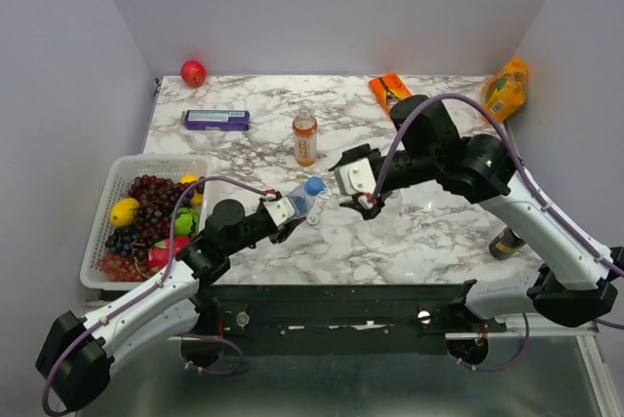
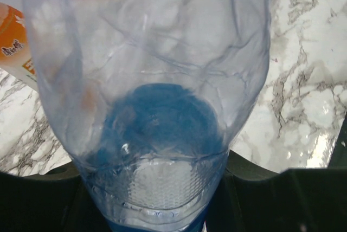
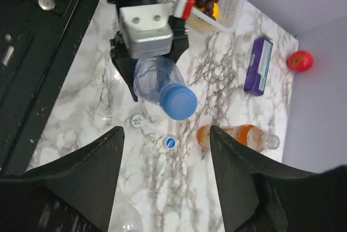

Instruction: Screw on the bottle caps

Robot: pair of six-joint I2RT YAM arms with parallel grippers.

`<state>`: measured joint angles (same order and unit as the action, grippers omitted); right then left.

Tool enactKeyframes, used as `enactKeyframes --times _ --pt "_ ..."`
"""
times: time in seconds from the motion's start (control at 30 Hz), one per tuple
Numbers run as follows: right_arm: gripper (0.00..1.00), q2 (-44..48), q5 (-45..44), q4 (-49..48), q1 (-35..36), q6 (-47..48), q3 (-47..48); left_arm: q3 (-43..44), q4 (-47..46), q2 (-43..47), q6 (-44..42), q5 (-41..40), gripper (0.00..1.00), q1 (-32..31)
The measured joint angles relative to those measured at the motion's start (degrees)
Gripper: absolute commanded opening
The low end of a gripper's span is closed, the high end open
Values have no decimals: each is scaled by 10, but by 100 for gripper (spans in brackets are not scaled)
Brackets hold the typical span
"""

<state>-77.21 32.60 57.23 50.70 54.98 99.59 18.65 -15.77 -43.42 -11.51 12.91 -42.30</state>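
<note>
We've got basket [image 1: 146, 162] at left edge of table [image 1: 439, 232], fruit [image 1: 146, 198] in it; box [image 1: 216, 120] behind it, apple [image 1: 193, 73] far-left corner. Standing bottle [image 1: 305, 136] mid-table; carton [image 1: 390, 91] behind-right, pouch [image 1: 506, 89] far-right corner, can [image 1: 505, 242] at right edge. Second bottle [image 1: 298, 204] in left gripper [image 1: 289, 208] before it, cap [image 1: 314, 185] on; two loose caps [image 3: 137, 121] beside.

Bystanders on the marble worktop [image 1: 429, 232]
Fruit basket [image 1: 146, 161] at left edge, red apple [image 1: 193, 73] far-left corner (pouch [image 1: 505, 89] far-right).

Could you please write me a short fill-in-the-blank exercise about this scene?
The cap on the clear bottle in the left gripper is ___.
The right gripper stands ___, holding nothing.
___ whitish caps lie loose on the table.
Grapes fill the white ___.
Missing: blue; open; two; basket.
</note>
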Motion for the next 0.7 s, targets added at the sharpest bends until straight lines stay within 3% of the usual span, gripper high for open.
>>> enactKeyframes --times 0.3,0.7 --pt "64 -35 54 55 2 212 -21 24 87 0 -90 97 0 21" --pt "57 -98 76 168 2 344 66 37 118 0 -127 118 0 22"
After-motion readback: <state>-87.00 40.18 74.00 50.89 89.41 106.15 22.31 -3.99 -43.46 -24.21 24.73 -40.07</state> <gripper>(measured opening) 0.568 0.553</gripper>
